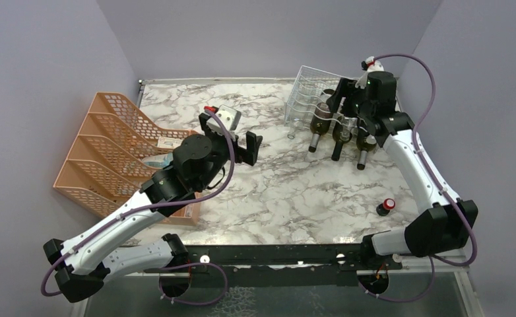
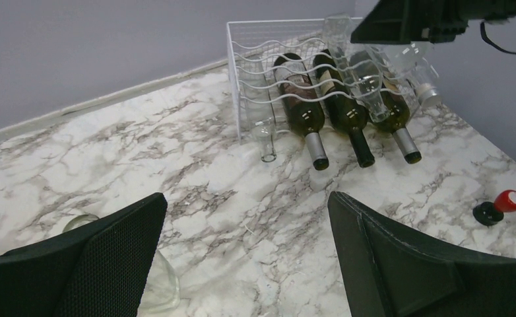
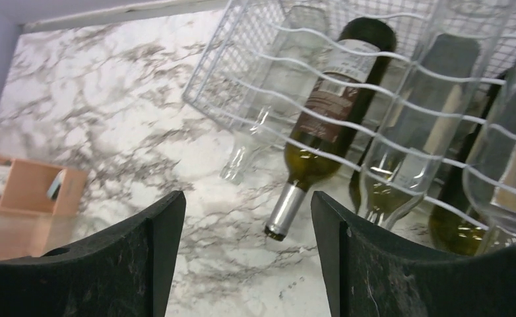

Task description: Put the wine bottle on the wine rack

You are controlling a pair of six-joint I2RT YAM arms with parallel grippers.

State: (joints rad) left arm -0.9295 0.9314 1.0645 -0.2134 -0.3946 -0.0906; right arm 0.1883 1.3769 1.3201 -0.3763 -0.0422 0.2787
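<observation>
The silvery-white wire wine rack (image 1: 306, 82) stands at the back right; it also shows in the left wrist view (image 2: 242, 72) and the right wrist view (image 3: 222, 72). Three dark green wine bottles (image 1: 340, 132) lie in its cradles, necks pointing forward (image 2: 341, 105). Clear glass bottles (image 2: 263, 125) lie in it too. My right gripper (image 1: 343, 105) hovers over the rack's front, open and empty (image 3: 247, 201), with a dark bottle's neck (image 3: 285, 211) below it. My left gripper (image 1: 255, 146) is open and empty (image 2: 247, 205) above mid-table.
An orange mesh tiered organizer (image 1: 110, 139) stands at the left. A small black item with a red cap (image 1: 387, 207) lies on the marble at the front right. A clear glass object (image 2: 160, 290) sits by my left finger, partly hidden.
</observation>
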